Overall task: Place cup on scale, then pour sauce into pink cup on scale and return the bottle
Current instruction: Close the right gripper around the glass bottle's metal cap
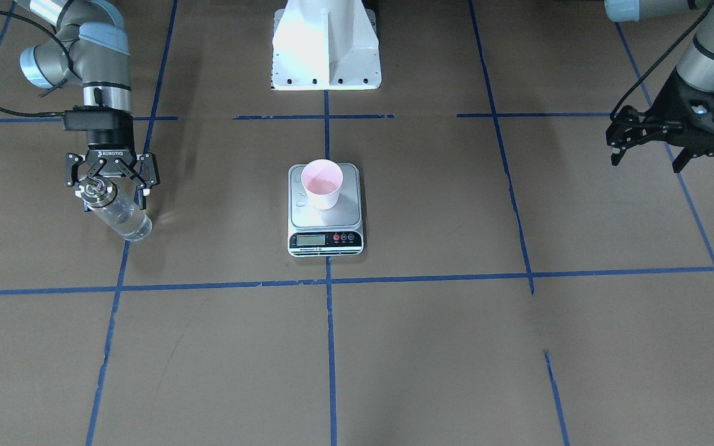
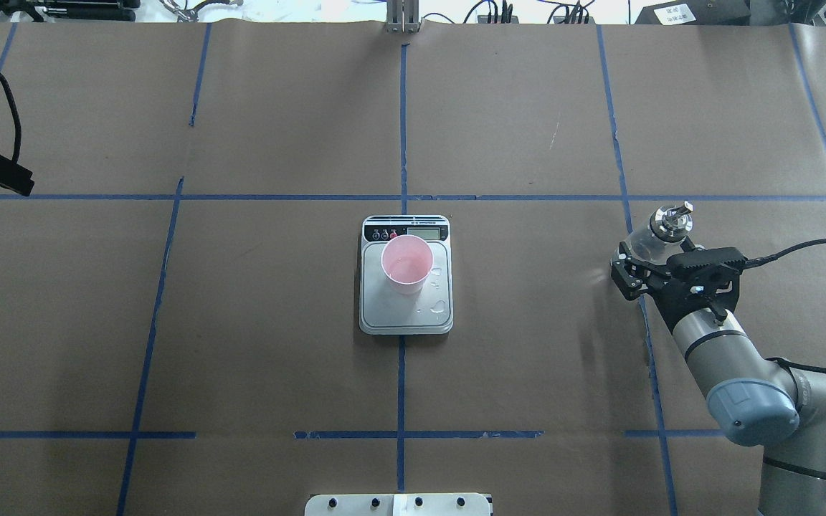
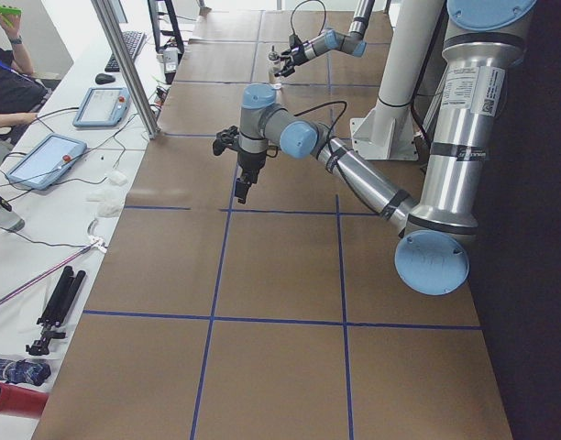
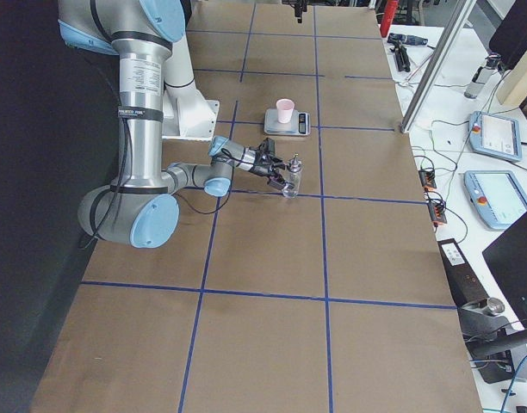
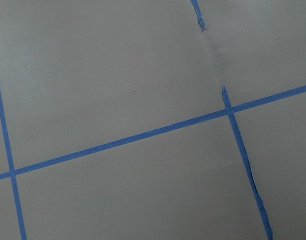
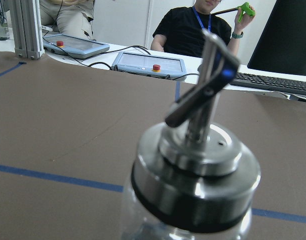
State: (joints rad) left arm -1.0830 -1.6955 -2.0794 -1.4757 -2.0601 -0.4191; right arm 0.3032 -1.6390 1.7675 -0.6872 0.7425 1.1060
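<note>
**Item 1, right gripper [image 1: 112, 189].** Two black fingers are open around the upper body of the small clear glass cylindrical bottle [image 1: 124, 220]. The fingers sit just below the bottle's silver metal collar [image 6: 193, 185], and the thin metal pour spout [image 6: 205, 85] points upward. The bottle stands about upright between the open fingers. Its base is at or just above the brown paper-covered desk [image 1: 456, 347]; whether it touches cannot be told.

*Step in hand (judged):* grasping the bottle.
- Close the fingers while the bottle is upright.
- Lift it only once it is held.
- Keep the gripper steady so that nothing catches the collar or spout and tips the glass.

**Item 2, small flat digital scale [image 1: 344, 214].** It has a square silver-grey platform and a black front strip. It lies well apart from the right gripper, on that gripper's left, toward the desk centre. The small pale pink tapered cup [image 1: 323, 184] stands upright on the platform, and its inside looks wet and pink. A few clear droplets [image 2: 440, 308] lie on the platform beside the cup.

**Item 3, left gripper [image 1: 647, 156].** It is farthest off, beyond the scale, with its fingers spread and nothing between them. It hangs above bare desk.
</note>
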